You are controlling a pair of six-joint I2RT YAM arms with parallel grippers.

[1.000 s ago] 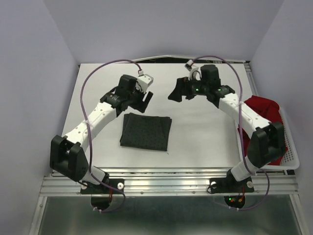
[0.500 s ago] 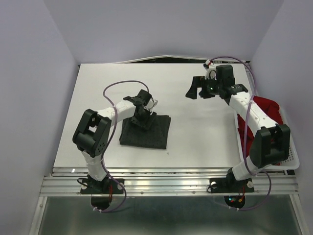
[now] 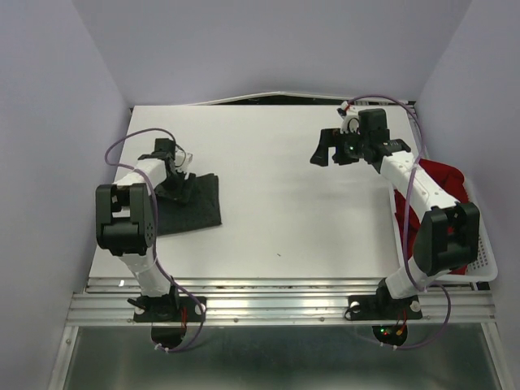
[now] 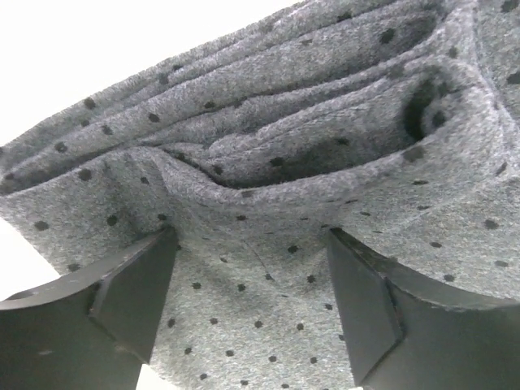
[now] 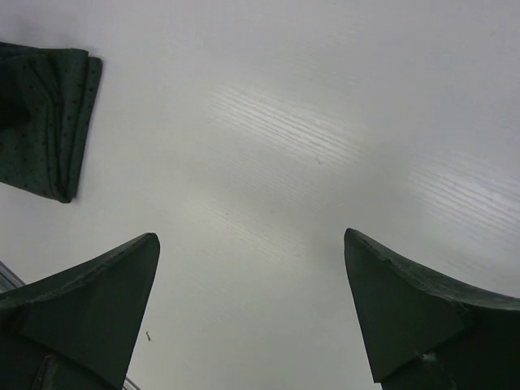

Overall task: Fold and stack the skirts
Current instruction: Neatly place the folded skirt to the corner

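The folded grey skirt (image 3: 199,210) is pressed at the table's (image 3: 284,203) left under the left gripper's (image 3: 177,185) spread jaws, while the red skirt (image 3: 435,180) is seen in the basket (image 3: 486,258), rightward of the right gripper (image 3: 327,151), whose jaws are parted, that arm being nearer.

Walls: I see plain pale lavender walls (image 3: 268,41) on three sides.
Worktop: smooth white flat worktop (image 3: 301,219), evenly lit.
Front edge: ribbed aluminium rail (image 3: 276,305).
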